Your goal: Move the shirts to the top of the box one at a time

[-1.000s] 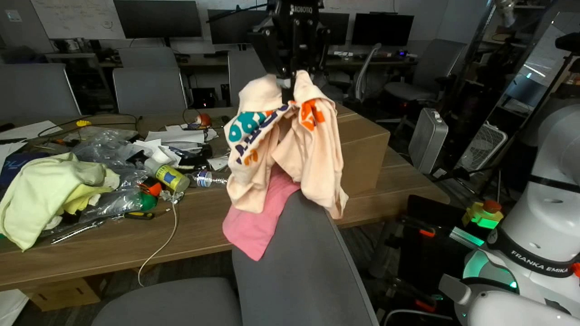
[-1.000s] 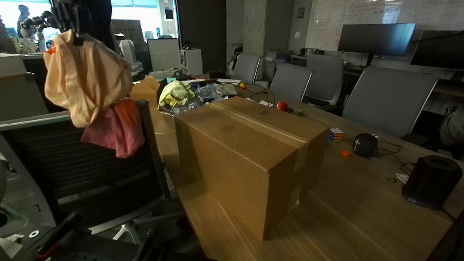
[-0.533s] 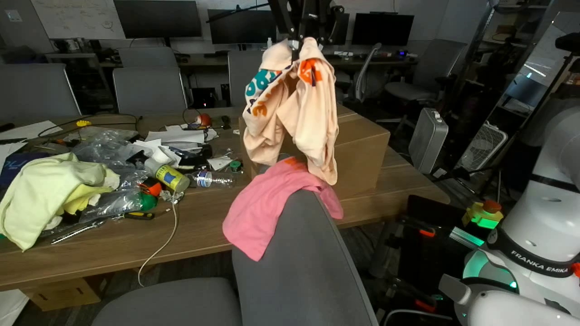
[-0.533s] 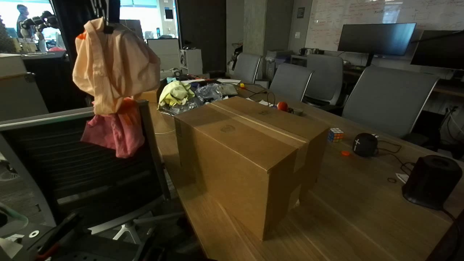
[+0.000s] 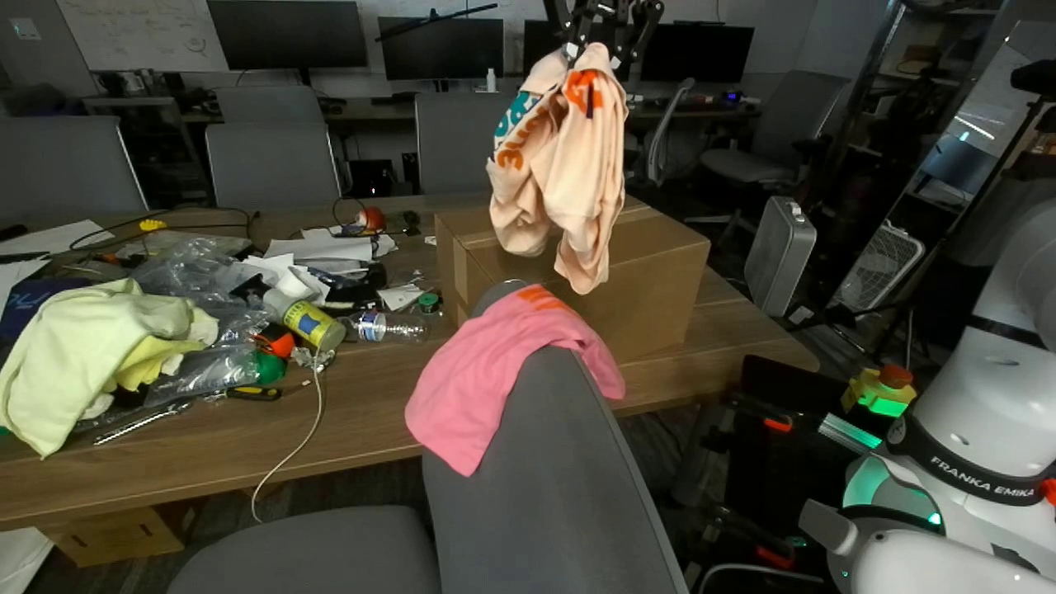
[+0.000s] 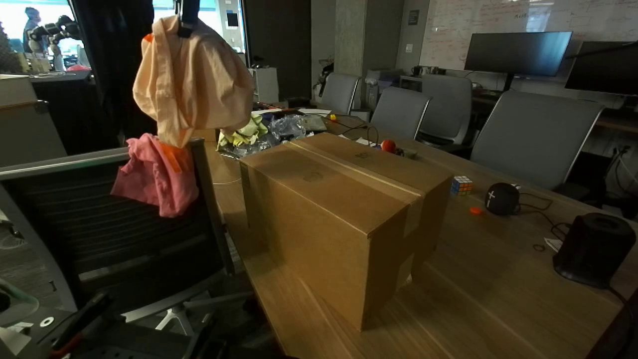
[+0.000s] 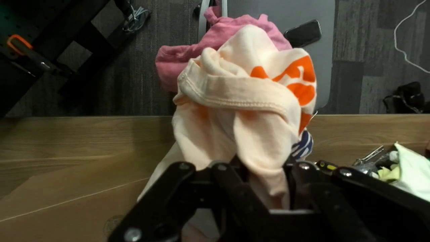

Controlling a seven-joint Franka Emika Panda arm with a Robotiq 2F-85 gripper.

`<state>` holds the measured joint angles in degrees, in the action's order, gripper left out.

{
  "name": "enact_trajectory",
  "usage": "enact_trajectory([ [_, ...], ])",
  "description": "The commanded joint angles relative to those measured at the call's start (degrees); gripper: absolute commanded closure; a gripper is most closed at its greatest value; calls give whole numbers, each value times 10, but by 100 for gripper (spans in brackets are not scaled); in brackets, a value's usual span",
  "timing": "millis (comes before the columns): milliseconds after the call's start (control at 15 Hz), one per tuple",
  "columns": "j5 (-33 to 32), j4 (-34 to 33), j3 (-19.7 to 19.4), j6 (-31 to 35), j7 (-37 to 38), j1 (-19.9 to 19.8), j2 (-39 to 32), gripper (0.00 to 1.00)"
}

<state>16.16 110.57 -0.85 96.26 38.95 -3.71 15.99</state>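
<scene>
My gripper is shut on the peach shirt with orange, teal and blue print. The shirt hangs bunched in the air, above the chair and beside the box in an exterior view; it fills the middle of the wrist view. The fingertips are partly hidden by cloth. A pink shirt with an orange patch lies draped over the chair back, below the held shirt; it also shows here. The closed cardboard box stands on the table, nothing on its top.
The grey chair stands against the table. A yellow-green cloth, plastic bags, a bottle and tools lie on the table. A Rubik's cube and black speakers are beyond the box.
My gripper has risen with the peach shirt and moved toward the box, to the right in both exterior views. The pink shirt stays on the chair, now more uncovered.
</scene>
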Motion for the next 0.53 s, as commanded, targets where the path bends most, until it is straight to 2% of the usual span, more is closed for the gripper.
enact_trajectory([
  [0, 18, 37, -15, 17, 30, -24, 34, 95],
  [467, 10, 52, -26, 48, 85, -56, 21, 95],
])
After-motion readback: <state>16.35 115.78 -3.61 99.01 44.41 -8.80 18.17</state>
